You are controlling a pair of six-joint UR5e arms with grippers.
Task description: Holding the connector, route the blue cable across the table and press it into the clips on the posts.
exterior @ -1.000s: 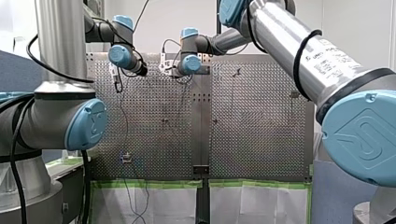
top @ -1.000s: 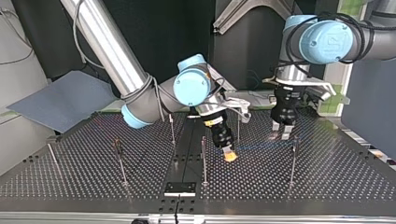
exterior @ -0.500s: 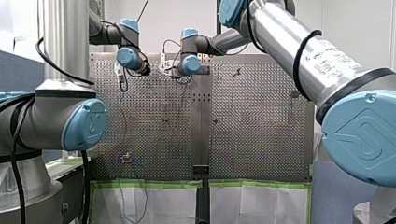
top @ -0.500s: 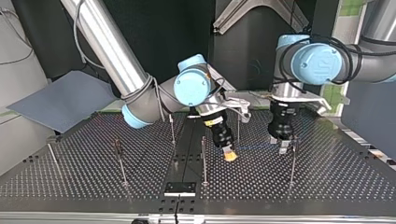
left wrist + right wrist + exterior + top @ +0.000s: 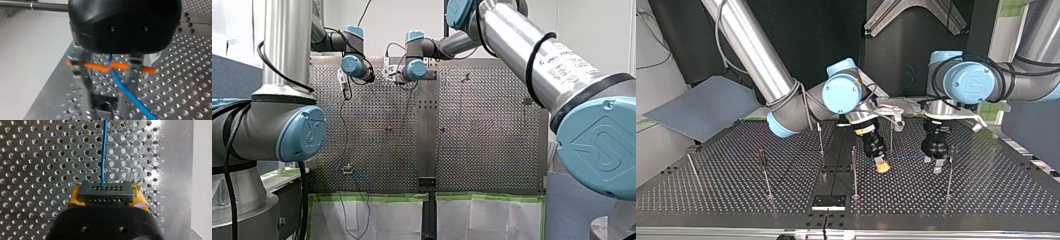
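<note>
Clearly the coming move turns on how the blue cable (image 5: 103, 150) lies. It leaves the connector (image 5: 106, 191) and runs straight ahead of my right fingers (image 5: 75, 198), low over the table (image 5: 37, 157). Its long axis is roughly level across the top view, toward my left arm.

My right fingers clamp the connector between their yellow pads. It is a dark, boxy block with two rows of small holes on its face, and the cable enters at the upper row.

My left fingers (image 5: 83, 82) are bare metal and stand apart. The thin, glossy cable passes loosely between them and between two smooth orange rods (image 5: 96, 66), one on each finger; they do not pinch it.

In the top view a slim upright post (image 5: 949, 175) stands just beside my left fingers, on the view's right. I judge my left arm the nearer one for pressing the cable in. The post's clip is too small to make out. The table is dull metal, evenly perforated.
</note>
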